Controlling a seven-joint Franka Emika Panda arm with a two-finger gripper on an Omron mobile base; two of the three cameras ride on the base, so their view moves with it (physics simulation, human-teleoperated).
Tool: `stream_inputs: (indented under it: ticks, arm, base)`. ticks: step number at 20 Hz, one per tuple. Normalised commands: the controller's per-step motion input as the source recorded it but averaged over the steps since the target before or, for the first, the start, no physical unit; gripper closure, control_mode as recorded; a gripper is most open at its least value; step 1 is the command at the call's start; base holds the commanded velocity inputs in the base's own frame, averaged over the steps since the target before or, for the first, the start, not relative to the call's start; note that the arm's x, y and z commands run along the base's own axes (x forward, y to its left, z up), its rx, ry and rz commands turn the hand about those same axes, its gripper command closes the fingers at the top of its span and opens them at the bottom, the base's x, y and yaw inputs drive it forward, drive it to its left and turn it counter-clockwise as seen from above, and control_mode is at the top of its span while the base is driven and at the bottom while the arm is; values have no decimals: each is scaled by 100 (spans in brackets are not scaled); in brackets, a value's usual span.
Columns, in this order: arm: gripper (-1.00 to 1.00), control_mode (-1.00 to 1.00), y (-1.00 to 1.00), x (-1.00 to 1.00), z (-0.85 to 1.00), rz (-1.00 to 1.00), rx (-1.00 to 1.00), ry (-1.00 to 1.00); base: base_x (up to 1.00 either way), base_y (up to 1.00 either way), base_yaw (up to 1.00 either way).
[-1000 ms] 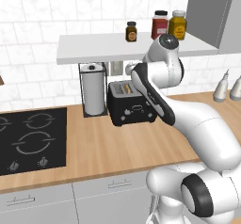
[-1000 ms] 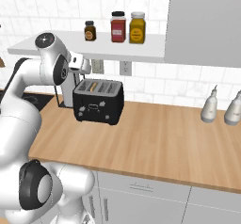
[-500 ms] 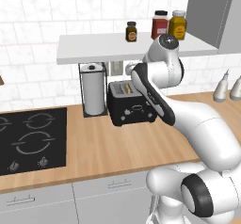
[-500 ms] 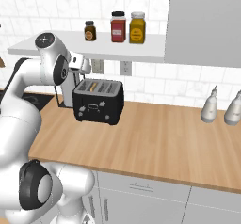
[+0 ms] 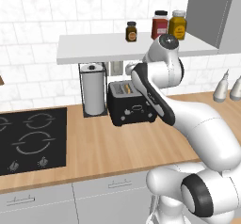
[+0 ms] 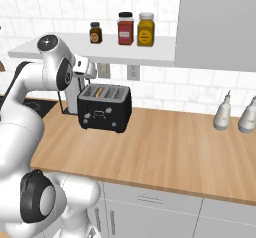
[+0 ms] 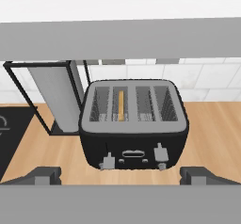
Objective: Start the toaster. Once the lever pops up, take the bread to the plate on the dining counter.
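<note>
Thin bread (image 7: 121,105) stands edge-up in the black toaster (image 7: 133,122); likely light, crumbly; pinch its top edge; gripper (image 7: 120,173) fingers spread wide.

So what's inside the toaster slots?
One slice of bread stands on edge in a left-hand slot of the toaster. The other slots look empty. The slice's lower part is hidden down in the slot.
</note>
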Motion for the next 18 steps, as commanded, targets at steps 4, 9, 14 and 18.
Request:
stream_inputs:
  ticks: [4,9,14,18]
  arm:
    - [-100,-100,0,0,0,0,0,0]
    - [-100,-100,0,0,0,0,0,0]
    - [-100,-100,0,0,0,0,0,0]
    - [-100,-100,0,0,0,0,0,0]
  base:
    - [0,0,0]
    - [0,0,0]
    - [0,0,0]
    - [0,0,0]
